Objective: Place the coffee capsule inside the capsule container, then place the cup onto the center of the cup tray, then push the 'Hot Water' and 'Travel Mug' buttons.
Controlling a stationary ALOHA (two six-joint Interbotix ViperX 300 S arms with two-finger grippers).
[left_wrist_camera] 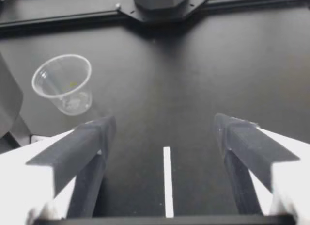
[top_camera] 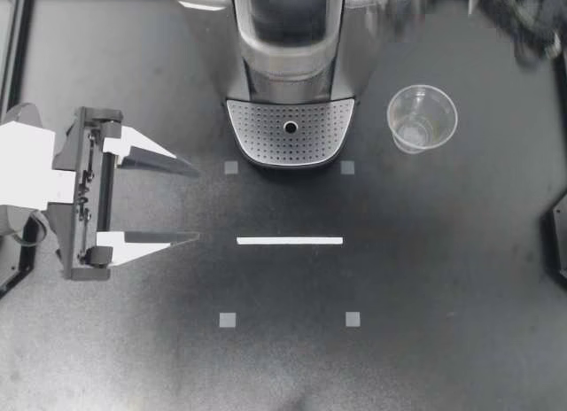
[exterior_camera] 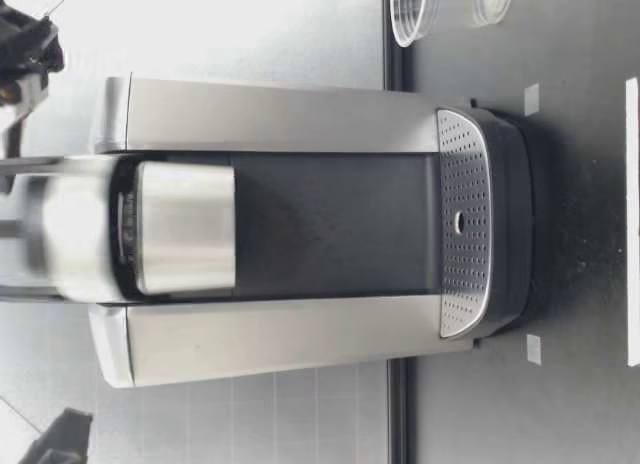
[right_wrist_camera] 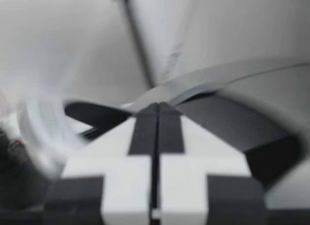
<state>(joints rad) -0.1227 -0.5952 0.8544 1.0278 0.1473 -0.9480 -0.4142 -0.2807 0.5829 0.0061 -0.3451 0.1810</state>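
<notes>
The black table [top_camera: 461,322] holds a big silver coffee machine [top_camera: 292,39] at the back. My left tool [top_camera: 190,205] hangs over the table off to one side of the machine. Its two fingers are spread wide with nothing between them. My right tool [right_wrist_camera: 157,108] seems to be up near the machine, with its fingers pressed together on nothing. The cup tray [top_camera: 266,132] at the machine's foot is bare. The clear cup [top_camera: 422,117] stands upright and empty on the table, just beside the machine, on my right arm's side. The left tool is well apart from it, so I think the right arm is nearer. I cannot see the coffee capsule.
</notes>
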